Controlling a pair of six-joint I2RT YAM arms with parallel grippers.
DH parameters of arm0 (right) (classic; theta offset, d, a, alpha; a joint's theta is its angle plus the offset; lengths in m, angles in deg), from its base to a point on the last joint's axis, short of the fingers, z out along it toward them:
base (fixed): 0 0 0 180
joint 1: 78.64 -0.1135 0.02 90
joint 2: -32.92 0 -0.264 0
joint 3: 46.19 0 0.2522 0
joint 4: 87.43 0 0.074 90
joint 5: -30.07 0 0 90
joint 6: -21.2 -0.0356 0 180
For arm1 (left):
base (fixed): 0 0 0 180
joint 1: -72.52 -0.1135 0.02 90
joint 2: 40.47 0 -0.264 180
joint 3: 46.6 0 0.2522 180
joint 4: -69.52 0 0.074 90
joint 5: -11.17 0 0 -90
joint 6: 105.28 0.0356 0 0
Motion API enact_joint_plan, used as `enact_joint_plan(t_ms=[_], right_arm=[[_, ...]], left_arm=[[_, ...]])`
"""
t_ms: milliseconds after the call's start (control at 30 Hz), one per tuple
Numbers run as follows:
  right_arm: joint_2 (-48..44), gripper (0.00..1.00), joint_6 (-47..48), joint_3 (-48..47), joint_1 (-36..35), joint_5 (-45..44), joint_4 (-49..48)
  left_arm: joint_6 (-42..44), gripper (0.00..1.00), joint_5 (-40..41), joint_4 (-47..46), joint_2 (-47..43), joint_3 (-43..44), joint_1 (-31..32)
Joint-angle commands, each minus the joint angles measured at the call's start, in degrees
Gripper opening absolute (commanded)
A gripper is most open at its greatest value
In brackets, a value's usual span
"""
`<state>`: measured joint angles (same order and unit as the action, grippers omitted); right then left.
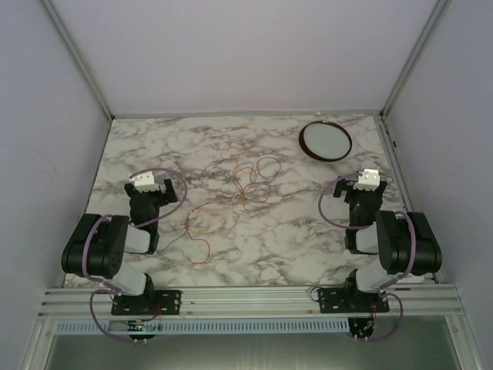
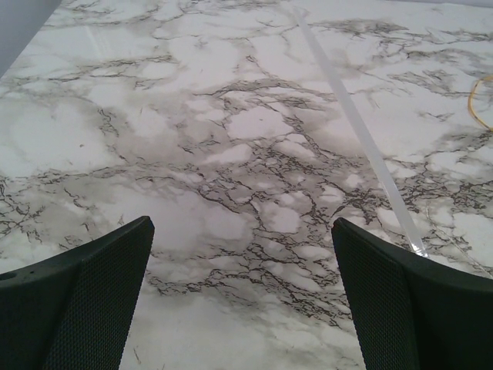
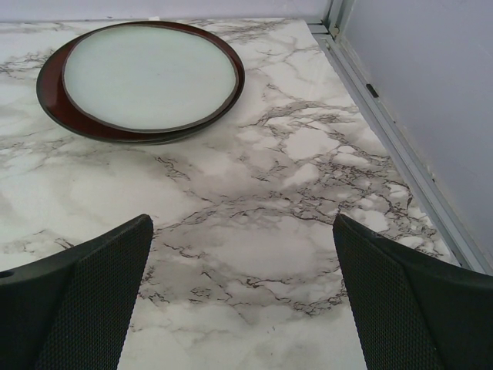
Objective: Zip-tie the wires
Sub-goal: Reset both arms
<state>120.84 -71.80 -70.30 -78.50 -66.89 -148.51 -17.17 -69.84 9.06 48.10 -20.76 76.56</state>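
Note:
The wires [image 1: 248,187] lie in a loose tangle of thin red, orange and yellow loops on the marble table [image 1: 231,139], between the two arms. My left gripper [image 1: 150,183] hovers left of them, open and empty. In the left wrist view its jaws [image 2: 243,223] stand wide over bare marble. A clear plastic strip [image 2: 362,139] runs diagonally past the right finger, and a yellow wire [image 2: 479,100] shows at the right edge. My right gripper [image 1: 367,179] is right of the tangle, also open and empty [image 3: 243,220].
A dark-rimmed round white dish [image 1: 325,141] sits at the back right, just ahead of the right gripper [image 3: 146,77]. A metal frame rail and wall [image 3: 400,146] run close along the table's right edge. Walls enclose the left and back sides.

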Motion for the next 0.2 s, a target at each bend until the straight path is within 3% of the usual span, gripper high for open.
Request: enact_joint_plan(t_ms=[0,167], right_arm=[[0.15,0.99,-0.82,-1.09,0.56,0.55,-1.00],[0.18,0.99,-0.77,-1.14,0.52,0.55,-1.01]], left_arm=[[0.94,1.00,-0.92,-0.84,0.31,1.16,0.12],[0.94,1.00,-1.03,-0.99,0.17,0.99,0.12]])
